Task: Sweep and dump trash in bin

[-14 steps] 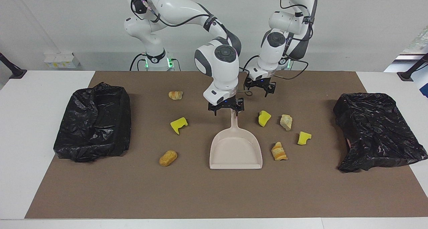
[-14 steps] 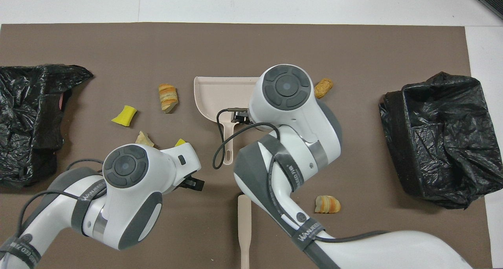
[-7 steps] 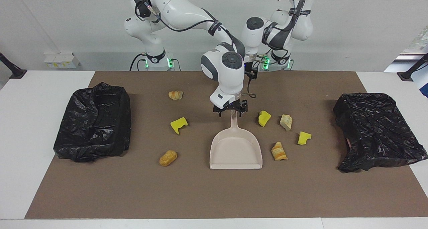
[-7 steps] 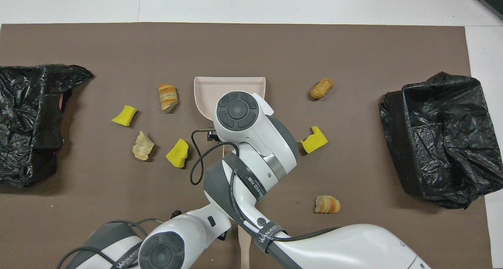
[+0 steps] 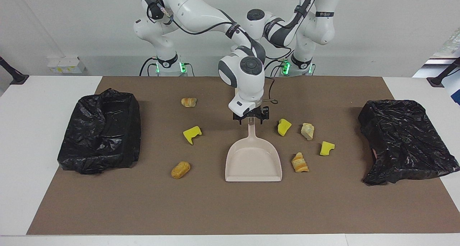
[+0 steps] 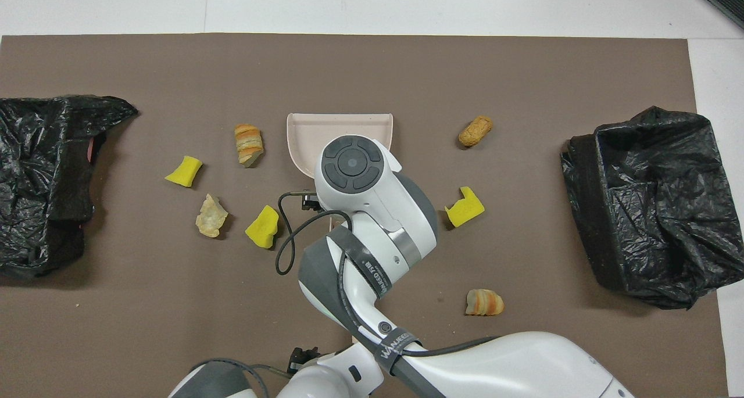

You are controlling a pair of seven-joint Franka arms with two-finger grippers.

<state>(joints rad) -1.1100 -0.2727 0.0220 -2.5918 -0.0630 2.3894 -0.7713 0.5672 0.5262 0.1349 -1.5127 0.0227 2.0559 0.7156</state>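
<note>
A: Why is the right claw [image 5: 251, 121] straddling the beige plastic dustpan [image 5: 253, 161]'s handle?
B: To lift it; the claw isn't clenched yet. The yellow foam and bread-like trash lumps [image 5: 192, 134] lie scattered around it on the brown tabletop [image 5: 215, 210].
A: The left claw?
B: Open, and moving.

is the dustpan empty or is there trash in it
Empty: the dustpan shows a bare beige tray, and the trash pieces all lie on the mat around it.
</note>
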